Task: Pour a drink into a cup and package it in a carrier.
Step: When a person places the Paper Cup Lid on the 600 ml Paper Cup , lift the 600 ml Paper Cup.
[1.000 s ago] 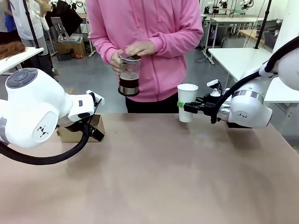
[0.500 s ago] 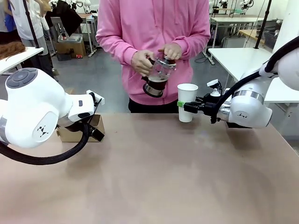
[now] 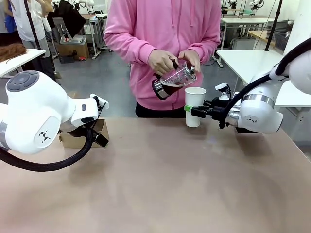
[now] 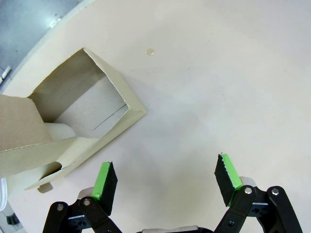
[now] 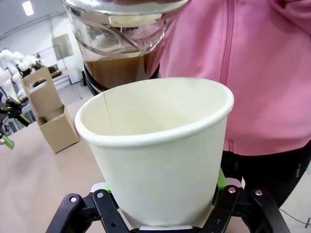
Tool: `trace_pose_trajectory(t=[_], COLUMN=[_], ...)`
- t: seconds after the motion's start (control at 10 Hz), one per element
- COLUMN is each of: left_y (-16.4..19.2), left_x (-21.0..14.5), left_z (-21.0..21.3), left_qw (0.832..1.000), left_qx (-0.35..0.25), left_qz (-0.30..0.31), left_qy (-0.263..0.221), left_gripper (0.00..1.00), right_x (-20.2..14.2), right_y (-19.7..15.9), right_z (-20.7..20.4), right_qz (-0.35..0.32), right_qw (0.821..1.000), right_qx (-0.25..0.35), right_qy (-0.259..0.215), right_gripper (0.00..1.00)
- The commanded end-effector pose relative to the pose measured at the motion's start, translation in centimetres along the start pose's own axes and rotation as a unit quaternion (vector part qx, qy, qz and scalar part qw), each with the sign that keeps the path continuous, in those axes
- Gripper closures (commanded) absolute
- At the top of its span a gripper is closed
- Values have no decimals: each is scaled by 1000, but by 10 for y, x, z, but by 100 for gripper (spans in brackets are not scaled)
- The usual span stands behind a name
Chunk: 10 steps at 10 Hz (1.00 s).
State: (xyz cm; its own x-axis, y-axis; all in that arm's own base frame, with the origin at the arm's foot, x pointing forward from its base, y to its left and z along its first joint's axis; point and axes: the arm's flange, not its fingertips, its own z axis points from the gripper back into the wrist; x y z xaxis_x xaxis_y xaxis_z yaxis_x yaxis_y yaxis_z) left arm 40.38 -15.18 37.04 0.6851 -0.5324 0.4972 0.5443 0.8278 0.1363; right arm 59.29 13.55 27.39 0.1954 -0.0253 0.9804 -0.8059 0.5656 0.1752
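**Pour about to start; packaging not begun**

Progress: the right hand (image 3: 193, 111) is clamped on the cup (image 3: 195, 104), holding it upright at the far edge of the table (image 3: 160, 184), in front of the person. The person tips the jug (image 3: 174, 81) with both hands, one on the handle (image 3: 163, 60) and one at the lid (image 3: 190, 57), spout just over the cup's rim. The drink (image 5: 114, 73) sits inside the jug. In the right wrist view the inside of the cup looks dry (a thin stream cannot be ruled out).

Left to do: fill the cup, then set it in the carrier (image 3: 77, 140). The carrier stands at the table's left, well apart from the cup, a white cup in one of its slots. The left hand (image 4: 167, 179) hangs beside it, fingers apart, holding nothing.

Change against the earlier frames: the jug was upright at the person's chest, left of the cup. It is now tilted and at the rim. The person has shifted toward the cup. Both arms and the cup are unchanged.
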Motion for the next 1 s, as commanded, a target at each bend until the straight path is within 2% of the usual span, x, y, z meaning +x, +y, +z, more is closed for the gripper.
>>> trace_pose_trajectory(t=[0.0,0.9], left_y=[0,0], left_x=[0,0], left_z=[0,0], left_qw=[1000,1000], left_qx=[-1,-1], left_qz=[0,0], left_qy=[-1,-1], left_gripper=[0,0], right_x=[0,0], right_y=[0,0], right_z=[1,1], right_qz=[0,0], right_qw=[1000,1000], right_qx=[2,2], right_qy=[-5,-5], right_gripper=[19,19])
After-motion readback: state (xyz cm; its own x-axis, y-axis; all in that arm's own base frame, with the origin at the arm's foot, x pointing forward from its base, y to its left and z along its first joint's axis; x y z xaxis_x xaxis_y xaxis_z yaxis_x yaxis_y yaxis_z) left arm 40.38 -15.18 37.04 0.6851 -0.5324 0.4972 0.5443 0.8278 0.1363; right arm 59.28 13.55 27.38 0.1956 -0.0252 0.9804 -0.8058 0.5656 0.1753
